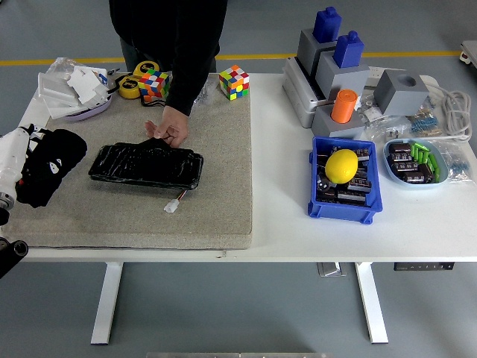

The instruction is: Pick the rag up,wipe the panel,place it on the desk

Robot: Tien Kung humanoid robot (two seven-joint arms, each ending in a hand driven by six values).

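Rag, a soft, crumpled black cloth, is gathered around the left hand at the left edge of the coarse, beige felt mat; the cloth covers the hand, so whether its fingers are closed on it cannot be told. The white forearm casing is seen just to the left of the hand, at the picture's edge. To the right of the hand, apart from the rag, a long, flat black panel with a glossy, wrinkled wrapping lies on the mat, with a small white plug on thin wires at its near right corner. The far edge of the panel is touched by a person's hand, reached down from a black sleeve. Beyond the robot's hand a lilac dish filled with crumpled white packets is set, and two multicoloured cubes stand further right. Well to the right of the hand, on the smooth white worktop, a blue plastic bin is seen with a round yellow lemon in it.
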